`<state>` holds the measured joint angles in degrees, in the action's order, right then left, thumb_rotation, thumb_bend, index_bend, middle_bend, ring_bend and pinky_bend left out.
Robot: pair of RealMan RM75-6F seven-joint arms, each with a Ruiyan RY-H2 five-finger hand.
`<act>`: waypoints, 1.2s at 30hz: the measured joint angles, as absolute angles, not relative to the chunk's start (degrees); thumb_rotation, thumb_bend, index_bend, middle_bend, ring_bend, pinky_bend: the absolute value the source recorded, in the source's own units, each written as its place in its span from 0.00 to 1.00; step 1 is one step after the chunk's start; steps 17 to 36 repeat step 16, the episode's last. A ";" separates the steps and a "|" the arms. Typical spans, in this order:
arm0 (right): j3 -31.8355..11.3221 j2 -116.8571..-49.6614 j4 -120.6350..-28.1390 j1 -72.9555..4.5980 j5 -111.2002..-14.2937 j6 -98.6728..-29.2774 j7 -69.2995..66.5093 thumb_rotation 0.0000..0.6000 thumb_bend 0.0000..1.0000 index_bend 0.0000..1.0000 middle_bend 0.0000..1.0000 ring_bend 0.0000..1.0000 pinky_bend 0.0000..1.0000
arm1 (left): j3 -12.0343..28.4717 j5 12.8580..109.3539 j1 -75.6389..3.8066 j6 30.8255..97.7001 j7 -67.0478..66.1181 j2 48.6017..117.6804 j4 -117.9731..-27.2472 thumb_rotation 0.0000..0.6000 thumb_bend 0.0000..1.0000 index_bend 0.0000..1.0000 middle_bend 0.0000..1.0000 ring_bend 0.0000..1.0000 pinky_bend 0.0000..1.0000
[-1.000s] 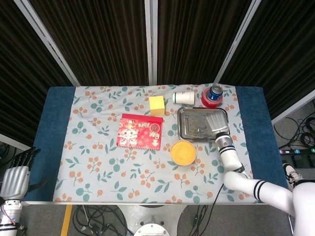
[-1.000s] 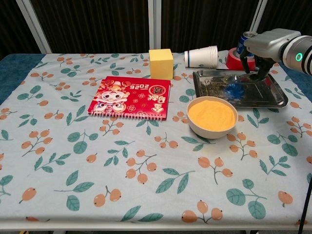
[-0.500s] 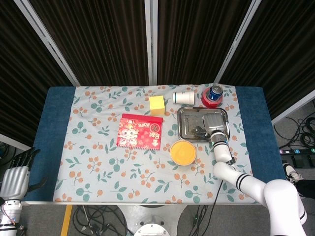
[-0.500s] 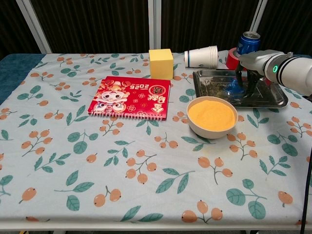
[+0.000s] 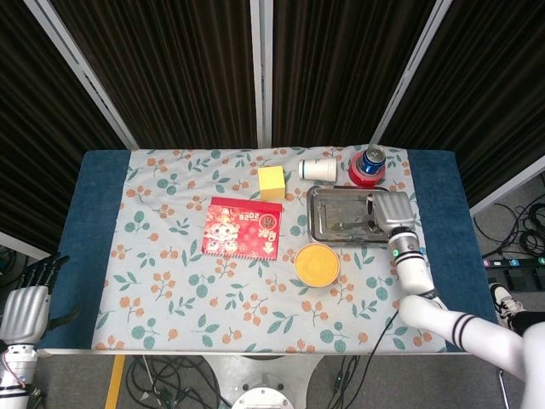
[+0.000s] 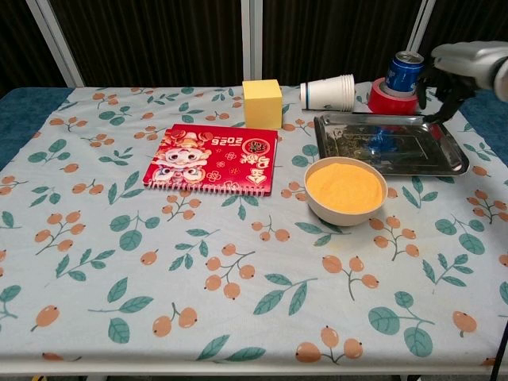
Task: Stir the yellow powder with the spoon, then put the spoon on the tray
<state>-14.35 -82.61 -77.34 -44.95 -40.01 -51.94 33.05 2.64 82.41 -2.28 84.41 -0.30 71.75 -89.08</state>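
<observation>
The bowl of yellow powder [image 5: 317, 264] [image 6: 346, 189] stands just in front of the steel tray [image 5: 312, 217] [image 6: 413, 156]. A thin shiny shape that looks like the spoon [image 5: 345, 225] lies in the tray; in the chest view it is lost among reflections. My right hand [image 5: 391, 209] [image 6: 465, 65] hovers above the tray's right edge, fingers hanging down and apart, with nothing seen in them. At the lower left, off the table, my left hand [image 5: 23, 308] rests with fingers spread and empty.
A blue can [image 5: 371, 158] [image 6: 406, 70] on a red tape roll [image 6: 384, 97] and a tipped paper cup [image 5: 317, 169] [image 6: 327, 92] sit behind the tray. A yellow block [image 5: 271, 182] [image 6: 263, 103] and a red notebook [image 5: 243, 228] [image 6: 210, 159] lie to the left.
My right hand has lifted out of the tray and moved to its right edge, higher up. The bowl, the tray and my left hand stay where they were.
</observation>
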 measured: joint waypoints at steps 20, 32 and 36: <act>0.53 -64.95 -95.41 -16.15 -76.67 -83.43 7.26 1.00 0.32 0.19 0.21 0.08 0.20 | 3.25 82.54 -3.54 83.83 -2.10 71.37 -90.74 1.00 0.22 0.19 0.18 0.12 0.12; 0.53 -64.95 -95.41 -16.15 -76.67 -83.43 7.26 1.00 0.32 0.19 0.21 0.08 0.20 | 3.25 82.54 -3.54 83.83 -2.10 71.37 -90.74 1.00 0.22 0.19 0.18 0.12 0.12; 0.53 -64.95 -95.41 -16.15 -76.67 -83.43 7.26 1.00 0.32 0.19 0.21 0.08 0.20 | 3.25 82.54 -3.54 83.83 -2.10 71.37 -90.74 1.00 0.22 0.19 0.18 0.12 0.12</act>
